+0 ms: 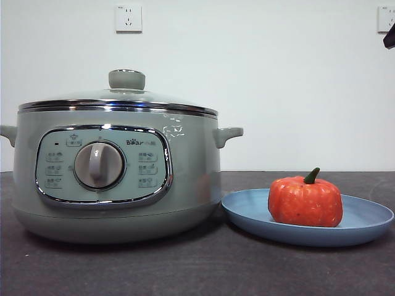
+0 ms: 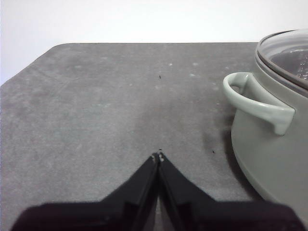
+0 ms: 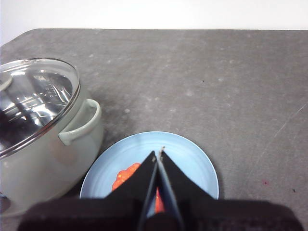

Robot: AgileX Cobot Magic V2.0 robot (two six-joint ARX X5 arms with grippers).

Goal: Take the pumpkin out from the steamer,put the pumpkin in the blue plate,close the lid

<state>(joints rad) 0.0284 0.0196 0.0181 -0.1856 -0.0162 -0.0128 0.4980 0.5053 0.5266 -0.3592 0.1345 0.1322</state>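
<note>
The large round sage-green steamer with its chrome rim and grey dial stands on the dark grey table, and the glass lid with a steel rim and stubby green knob sits flat and closed on top of it. Just beside the steamer's base lies the wide, shallow light-blue plate; from the front its near rim looks to meet the pot's lower wall, though whether they truly touch cannot be told. The small orange-red pumpkin with a curved dark green stem rests upright on the plate, roughly at its middle, with bare blue rim showing on both sides of it. The left gripper hangs above bare tabletop beside the steamer's side handle, its two black jaws pressed tip to tip and holding nothing; open table stretches away from it to the far edge. The right gripper hangs over the blue plate, jaws likewise closed together and empty, the pumpkin partly hidden beneath them. Past the plate, the table runs clear to its far edge. In the front view only a black tip shows at the upper corner.
</note>
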